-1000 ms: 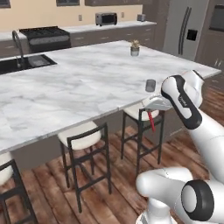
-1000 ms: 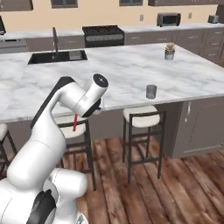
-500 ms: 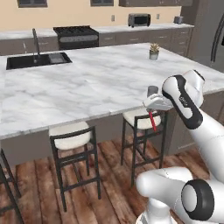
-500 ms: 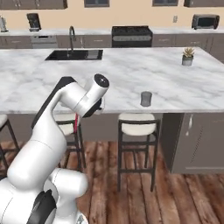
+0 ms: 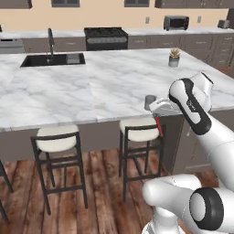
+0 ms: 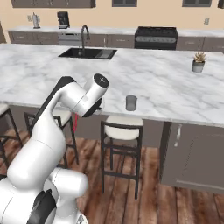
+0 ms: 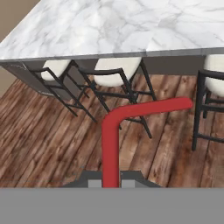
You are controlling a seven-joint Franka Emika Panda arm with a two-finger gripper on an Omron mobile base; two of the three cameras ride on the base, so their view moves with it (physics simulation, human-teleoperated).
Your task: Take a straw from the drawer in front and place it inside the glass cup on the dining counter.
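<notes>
A: Left base view first. What have I got?

B: Hand [image 5: 157, 109] sits at the near edge of the desk [image 5: 91, 91], pressed shut on the straw [image 5: 158, 126]. Straw hangs down from it, below the desk edge, over the stool [image 5: 139, 129]. Cup [image 5: 150, 102] is upright on the desk just beside the hand, on its far-left side.

A: Right base view?

B: Same story from the other side. Straw [image 6: 75, 121] shows as a red sliver under the wrist, pointing down, against the desk's front. Cup [image 6: 131, 103] stands near the edge, to the right of the hand in this picture, apart from it, nothing touching. Plant pot [image 6: 198, 62] is well off at the far right; ignore it.

A: Hand view?

B: I'm looking down the fingers: straw [image 7: 114, 135] pinched between the tips, runs away from the hand, then bends sideways near its far end. Floor and stools behind it, desk edge [image 7: 109, 54] across the top. Can't pick out the cup here.

A: So what does the next move turn on?

B: My read: the cup's mouth is above the straw's lower end. Long axis is already roughly vertical, so I need lift first, then a short sideways shift over the cup, then down. The bent tip may catch the rim.
</notes>
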